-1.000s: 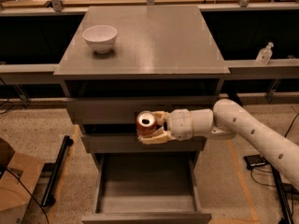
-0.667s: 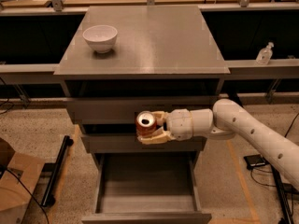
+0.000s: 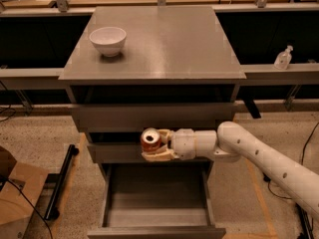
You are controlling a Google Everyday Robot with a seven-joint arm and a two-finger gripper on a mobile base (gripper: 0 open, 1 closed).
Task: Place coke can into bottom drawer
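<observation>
Holding coke can (image 3: 149, 139) upright, gripper (image 3: 153, 147) jaws clamped on it, above open bottom drawer (image 3: 157, 203), before middle drawer front (image 3: 114, 153). I'd lower straight, keep can level, release only near drawer floor.

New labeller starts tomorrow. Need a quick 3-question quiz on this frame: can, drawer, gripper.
1. True or false: the gripper is shut on the coke can.
2. Pick one. The bottom drawer is: A) pulled open, the can not yet in it; B) pushed shut; C) open with the can lying inside.
3. Fill in: the white bowl stands on the cabinet's ____.

Key: 1 true, the can is held above the open drawer. 2 A. 3 top, near its left edge.
</observation>
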